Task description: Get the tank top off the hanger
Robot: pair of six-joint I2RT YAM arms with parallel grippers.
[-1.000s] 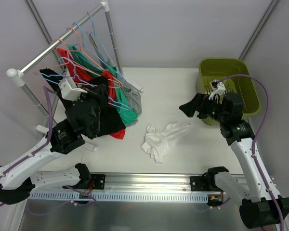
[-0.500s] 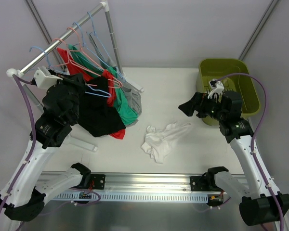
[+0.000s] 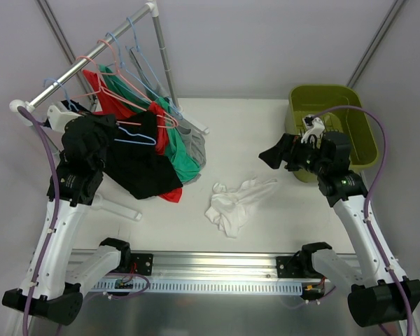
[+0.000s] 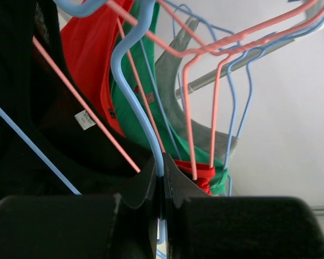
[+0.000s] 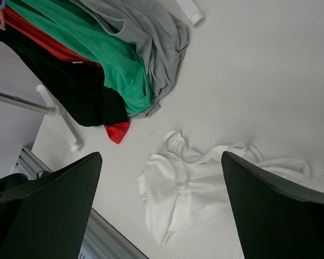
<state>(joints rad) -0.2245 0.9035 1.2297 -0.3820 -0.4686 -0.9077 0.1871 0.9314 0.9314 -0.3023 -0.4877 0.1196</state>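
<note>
My left gripper [image 3: 105, 129] is shut on the wire of a light blue hanger [image 3: 138, 137], beside the near end of the rack rail [image 3: 77, 66]. In the left wrist view the fingertips of that gripper [image 4: 161, 168] pinch the blue hanger [image 4: 130, 91] just below its neck. A black tank top [image 3: 143, 168] drapes under that hanger; its fabric [image 4: 21, 108] fills the left of the wrist view. A white tank top [image 3: 234, 203] lies crumpled mid-table. My right gripper [image 3: 271, 157] hangs open above the table, the white tank top [image 5: 194, 189] below its jaws [image 5: 161, 159].
Red [image 3: 108, 98], green [image 3: 178, 150] and grey [image 3: 194, 143] garments hang from pink and blue hangers on the rail and trail onto the table. An olive bin [image 3: 336, 105] stands at the back right behind my right arm. The rack's foot [image 3: 119, 208] lies near the black top.
My left arm has swung to the left, carrying the blue hanger toward the rail's near end; the black top now hangs clear of the arm. The right arm has barely moved.
</note>
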